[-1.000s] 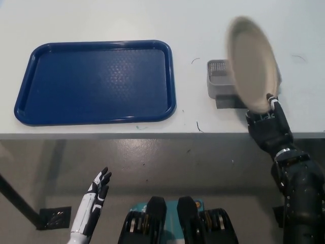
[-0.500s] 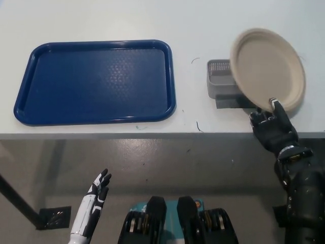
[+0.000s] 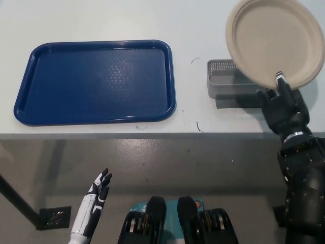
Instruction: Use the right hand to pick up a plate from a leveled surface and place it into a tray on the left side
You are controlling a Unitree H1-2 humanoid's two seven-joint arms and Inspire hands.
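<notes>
The round, beige paper plate (image 3: 274, 41) is up off the white counter (image 3: 152, 20) at the far right, tilted with its hollow face toward the camera, pinched at its lower rim by the black right hand (image 3: 283, 108) — the grasp covers only a small arc of the rim, so the carry calls for a slow, even sweep with the wrist levelling the plate before it goes down. Just below and left of the plate sits a small grey mesh basket (image 3: 223, 81), the one thing near the path; keeping the plate raised until it is past the basket looks wise. The blue rectangular plastic tray (image 3: 96, 81) lies well apart on the left, bare, with open counter between it and the basket. Its near rim runs close to the counter's front edge, so aiming for the tray's middle seems safest. The white left hand (image 3: 98, 190) rests low below the counter edge, fingers spread, holding nothing.
</notes>
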